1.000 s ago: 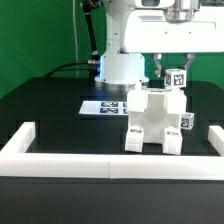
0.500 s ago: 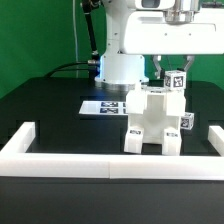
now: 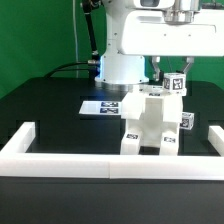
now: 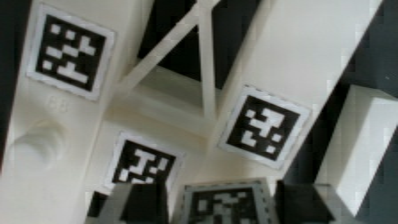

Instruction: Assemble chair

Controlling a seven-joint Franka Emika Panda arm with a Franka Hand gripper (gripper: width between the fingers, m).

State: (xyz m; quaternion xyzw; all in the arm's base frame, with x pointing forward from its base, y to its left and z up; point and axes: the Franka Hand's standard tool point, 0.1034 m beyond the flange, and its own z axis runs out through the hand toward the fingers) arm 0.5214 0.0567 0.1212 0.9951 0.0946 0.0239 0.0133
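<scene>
Exterior view: the chair (image 3: 152,125) stands on the black worktop (image 3: 50,112), just behind the white barrier wall (image 3: 70,162). The claw (image 3: 171,75) straddles a small tagged block at the chair's top, fingers clamped against it.

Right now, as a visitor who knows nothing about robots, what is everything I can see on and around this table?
chair: one partly built piece, white with black-and-white tags, mid-table behind the front wall.
small tagged blocks: two, white, one at the chair's side toward the exterior view's right, one between the fingers at the chair's top; cannot tell if either is joined.
marker board: one, white with tags, flat on the table behind the chair.
barrier wall: one, white, low, along the front with short returns at both ends.
table: one, black.
backdrop: one, green, behind everything.
robot arm: one, white, base at the back.
gripper: one, dark fingers either side of a small tagged block; grip unclear.
</scene>
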